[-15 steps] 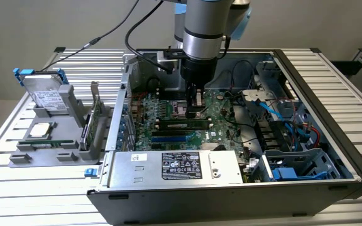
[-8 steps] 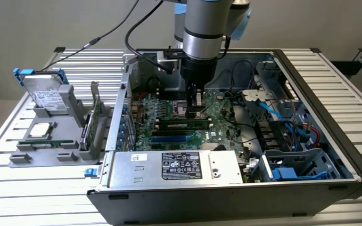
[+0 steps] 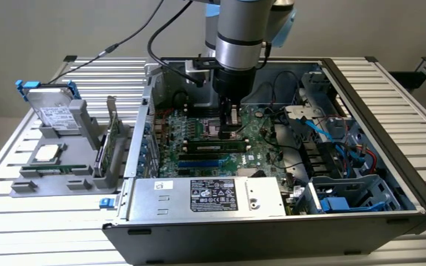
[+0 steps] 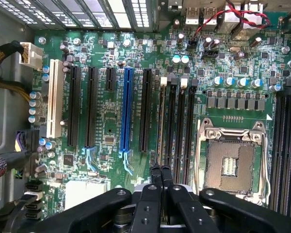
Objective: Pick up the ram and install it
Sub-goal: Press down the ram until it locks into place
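The ram [image 3: 214,147], a narrow green stick with black chips, stands in the motherboard memory slot closest to the expansion slots. In the wrist view it is seen edge-on as a thin strip [image 4: 161,121] between white clips. My gripper [image 3: 231,132] reaches down into the open computer case, just behind the ram toward its end on the exterior view's right. The fingers are shut with nothing between them, and the gripper [image 4: 161,171] hovers over the near end of the ram's slot. I cannot tell whether the fingertips touch the ram.
The open CPU socket [image 4: 230,165] lies beside the memory slots, with a blue expansion slot [image 4: 127,109] on the other side. The power supply [image 3: 206,194] borders the board in front. Cables [image 3: 331,144] fill the case's right. A parts holder [image 3: 50,166] with an upright card [image 3: 109,138] stands outside, left.
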Robot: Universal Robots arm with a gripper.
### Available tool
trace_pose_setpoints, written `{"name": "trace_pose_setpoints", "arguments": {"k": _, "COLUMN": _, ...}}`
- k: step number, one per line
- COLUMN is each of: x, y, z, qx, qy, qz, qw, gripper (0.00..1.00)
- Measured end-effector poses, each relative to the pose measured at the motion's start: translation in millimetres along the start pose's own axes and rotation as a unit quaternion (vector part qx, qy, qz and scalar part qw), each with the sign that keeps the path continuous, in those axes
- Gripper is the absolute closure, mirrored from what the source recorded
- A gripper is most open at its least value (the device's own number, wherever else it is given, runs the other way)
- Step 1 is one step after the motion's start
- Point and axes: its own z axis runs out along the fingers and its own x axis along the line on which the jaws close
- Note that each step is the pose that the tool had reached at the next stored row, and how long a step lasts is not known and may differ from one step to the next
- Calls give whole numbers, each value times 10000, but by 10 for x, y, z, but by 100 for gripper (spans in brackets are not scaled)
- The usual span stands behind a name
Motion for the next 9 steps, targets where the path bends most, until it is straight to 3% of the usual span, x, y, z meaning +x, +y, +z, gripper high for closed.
{"name": "trace_pose_setpoints", "arguments": {"k": 6, "x": -10, "y": -146, "z": -4, "qx": 0, "qy": -1, "qz": 0, "qw": 10000, "gripper": 90}}
{"name": "trace_pose_setpoints", "arguments": {"k": 9, "x": -21, "y": -160, "z": 23, "qx": 0, "qy": 0, "qz": 0, "qw": 10000, "gripper": 90}}
